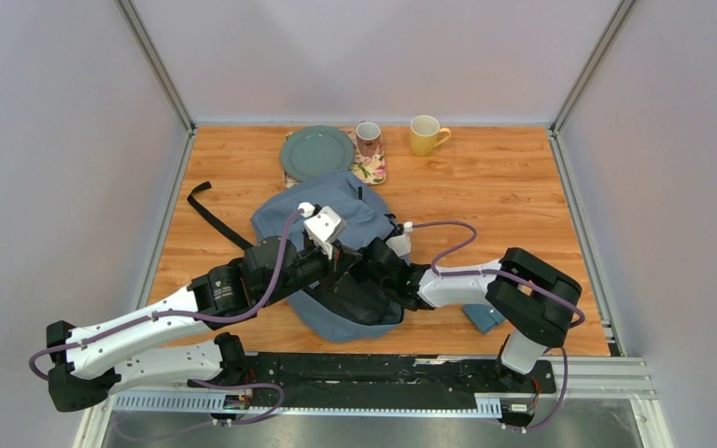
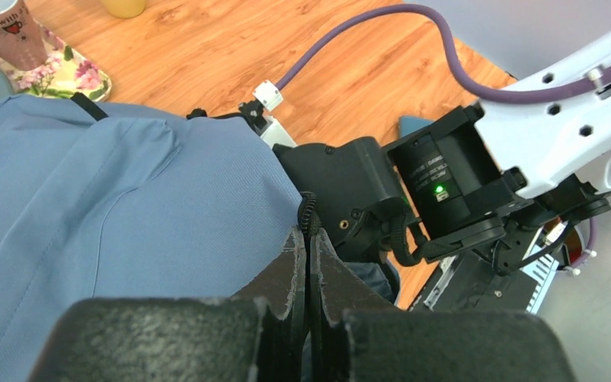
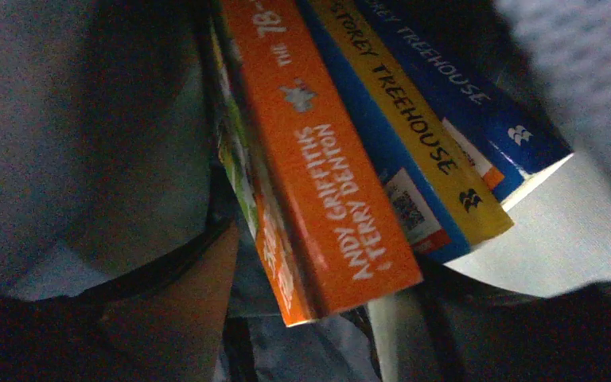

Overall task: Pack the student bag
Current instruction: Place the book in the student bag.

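L gripper (image 2: 306, 247) is clamped tight on the black zip edge of the student bag (image 2: 87, 199), w/ blue fabric spreading to its left. R gripper (image 2: 342, 187) sits just beyond those fingertips, inside the bag mouth. Its jaws are parted. Directly in front of it are three books (image 3: 342, 183), spines toward it, already in the bag. Packing prob. mostly done. Pulling R hand out and zipping shut appear left.
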